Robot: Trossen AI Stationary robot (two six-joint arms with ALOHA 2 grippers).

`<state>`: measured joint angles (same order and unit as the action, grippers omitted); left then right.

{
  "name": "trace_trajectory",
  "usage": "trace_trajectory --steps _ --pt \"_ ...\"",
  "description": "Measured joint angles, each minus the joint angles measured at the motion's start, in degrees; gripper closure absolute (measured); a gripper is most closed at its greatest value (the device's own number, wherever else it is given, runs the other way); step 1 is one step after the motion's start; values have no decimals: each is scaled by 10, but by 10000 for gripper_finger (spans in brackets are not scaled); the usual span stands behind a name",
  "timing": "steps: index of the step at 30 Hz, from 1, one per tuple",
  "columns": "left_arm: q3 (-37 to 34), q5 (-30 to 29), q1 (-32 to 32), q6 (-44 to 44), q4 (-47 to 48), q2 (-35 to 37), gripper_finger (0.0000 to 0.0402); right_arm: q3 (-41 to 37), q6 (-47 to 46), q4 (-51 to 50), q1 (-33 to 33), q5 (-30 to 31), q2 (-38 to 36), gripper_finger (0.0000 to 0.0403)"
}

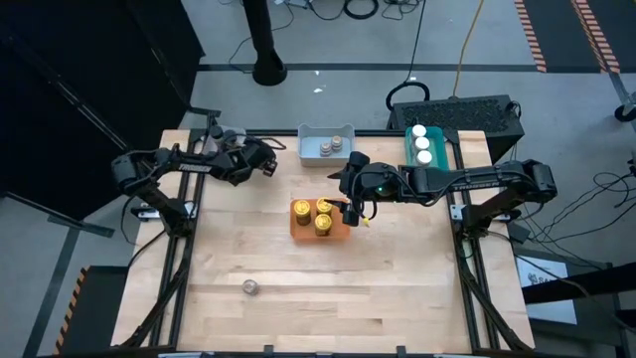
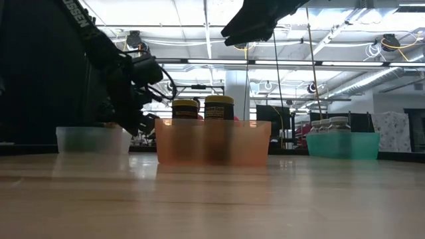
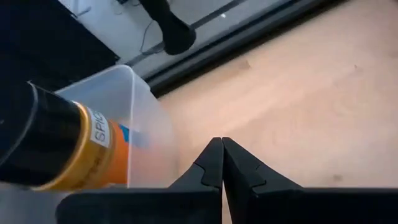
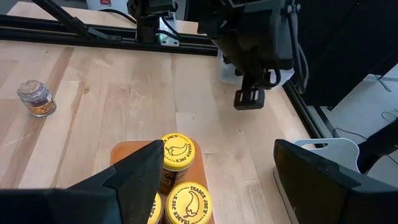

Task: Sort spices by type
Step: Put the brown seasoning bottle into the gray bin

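Three yellow-lidded spice jars stand in the orange tray at mid-table. My right gripper hovers open high above that tray's right end, its fingers clear of the lids. My left gripper is shut and holds nothing; it hangs over bare table beside the clear tray. A dark-lidded orange jar shows through that tray's wall. One more jar stands alone near the table's front edge.
A blue-grey tray with two grey-lidded jars stands at the far middle. A teal tray with three white-lidded jars stands at the far right. Bare wood stretches across the table's near half.
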<state>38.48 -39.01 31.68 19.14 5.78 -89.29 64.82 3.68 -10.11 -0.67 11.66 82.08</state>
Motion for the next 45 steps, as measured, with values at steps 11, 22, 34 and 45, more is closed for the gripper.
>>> trace_trajectory --steps 11,22,34,45 --pt "0 320 -126 24 106 35 396 0 0 0 0 0 0 117" --pt "125 245 -396 212 453 256 396 0 0 14 -1 0 19 117" --pt "249 390 -677 329 535 244 396 0 -14 4 -1 0 20 117" --pt "249 393 -711 390 516 153 305 0 -41 -2 0 0 20 117"
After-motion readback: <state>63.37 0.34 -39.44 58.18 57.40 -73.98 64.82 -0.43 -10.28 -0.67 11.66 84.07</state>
